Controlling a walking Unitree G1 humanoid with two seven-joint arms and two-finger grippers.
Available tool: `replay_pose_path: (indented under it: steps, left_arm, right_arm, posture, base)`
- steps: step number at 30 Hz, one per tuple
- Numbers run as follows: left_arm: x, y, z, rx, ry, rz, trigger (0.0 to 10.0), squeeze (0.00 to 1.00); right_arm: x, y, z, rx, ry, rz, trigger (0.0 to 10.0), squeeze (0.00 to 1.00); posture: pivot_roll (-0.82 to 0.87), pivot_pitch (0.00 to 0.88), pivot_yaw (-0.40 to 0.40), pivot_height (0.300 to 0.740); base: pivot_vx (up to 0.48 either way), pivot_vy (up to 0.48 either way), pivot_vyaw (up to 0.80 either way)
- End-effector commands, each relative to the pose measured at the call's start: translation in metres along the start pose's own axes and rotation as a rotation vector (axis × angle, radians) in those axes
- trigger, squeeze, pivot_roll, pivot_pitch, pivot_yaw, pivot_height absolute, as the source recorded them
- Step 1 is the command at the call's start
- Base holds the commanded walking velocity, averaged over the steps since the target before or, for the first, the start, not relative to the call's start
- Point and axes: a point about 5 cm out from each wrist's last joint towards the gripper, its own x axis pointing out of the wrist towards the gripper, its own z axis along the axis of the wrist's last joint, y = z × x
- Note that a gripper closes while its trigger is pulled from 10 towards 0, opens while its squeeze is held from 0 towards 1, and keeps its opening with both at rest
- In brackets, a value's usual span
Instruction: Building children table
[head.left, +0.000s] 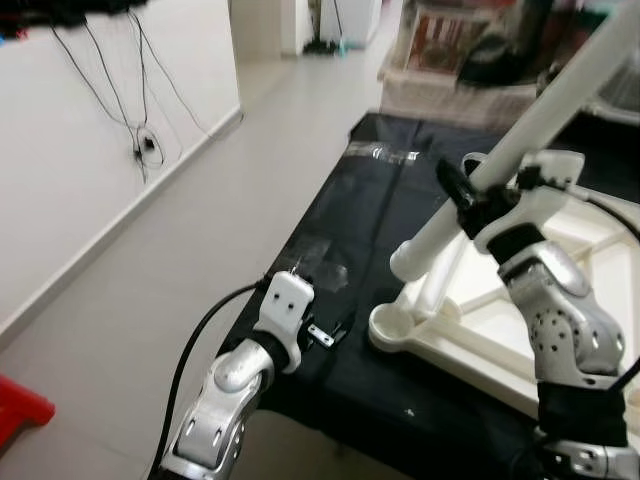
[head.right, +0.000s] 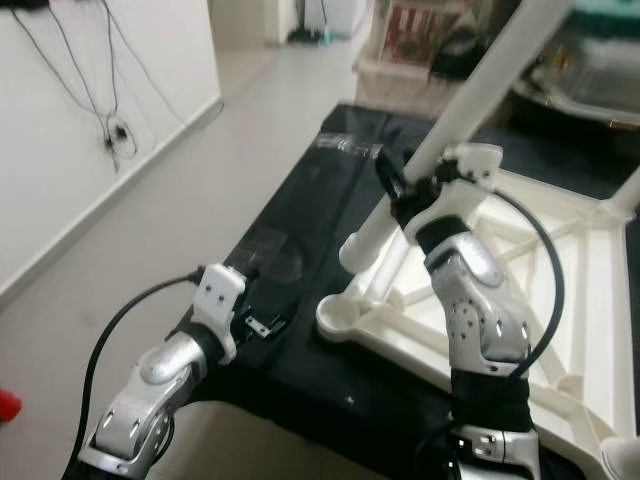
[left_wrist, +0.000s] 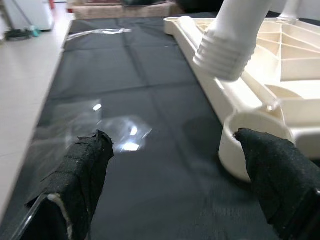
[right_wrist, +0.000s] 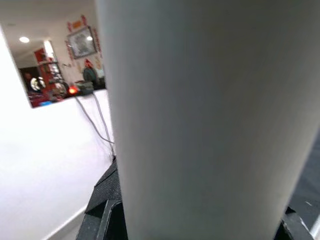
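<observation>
A cream plastic table top (head.left: 470, 345) lies upside down on a black cloth (head.left: 370, 200). Its near corner ends in a round socket (head.left: 393, 325). My right gripper (head.left: 470, 200) is shut on a long white table leg (head.left: 545, 110), which it holds tilted. The leg's ribbed lower end (left_wrist: 225, 50) hangs just above and behind the socket (left_wrist: 250, 135) without touching it. The leg (right_wrist: 200, 120) fills most of the right wrist view. My left gripper (left_wrist: 175, 170) is open low over the cloth's near edge, one of its fingers (left_wrist: 280, 175) right beside the socket.
A white wall with dangling cables (head.left: 140, 140) runs along the left, with tiled floor (head.left: 200, 230) between it and the cloth. A red object (head.left: 20, 410) sits on the floor at lower left. Boxes and clutter (head.left: 450, 80) stand beyond the far end.
</observation>
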Motion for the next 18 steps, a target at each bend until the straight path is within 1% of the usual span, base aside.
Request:
replay_pose_path:
  steps: [1,6,9,15,18]
  left_arm:
    - [-0.001,-0.003,0.002,0.002,0.003,-0.008,10.0,0.0]
    - [-0.004,-0.007,0.001,-0.021,0.012,-0.016,10.0,0.0]
    - [-0.005,-0.007,0.001,-0.031,0.014,-0.015,10.0,0.0]
    - [-0.007,-0.008,0.001,-0.035,0.013,-0.013,10.0,0.0]
    - [-0.008,-0.008,0.002,-0.035,0.013,-0.012,10.0,0.0]
  right_arm:
    - [0.001,-0.002,0.007,-0.023,-0.015,-0.003,10.0,0.0]
    - [0.002,-0.011,0.011,-0.06,-0.004,-0.013,10.0,0.0]
    - [0.002,-0.014,0.012,-0.072,0.003,-0.013,10.0,0.0]
    - [0.002,-0.013,0.013,-0.07,-0.007,-0.018,10.0,0.0]
    - [0.0,-0.007,0.01,-0.062,-0.008,-0.014,10.0,0.0]
  posture:
    - [0.05,0.0,-0.079,0.74]
    - [0.05,0.0,-0.083,0.74]
    - [0.05,0.0,-0.083,0.74]
    - [0.05,0.0,-0.082,0.74]
    - [0.05,0.0,-0.082,0.74]
  base:
    - [0.0,0.0,0.0]
    - [0.0,0.0,0.0]
    - [0.0,0.0,0.0]
    - [0.0,0.0,0.0]
    - [0.0,0.0,0.0]
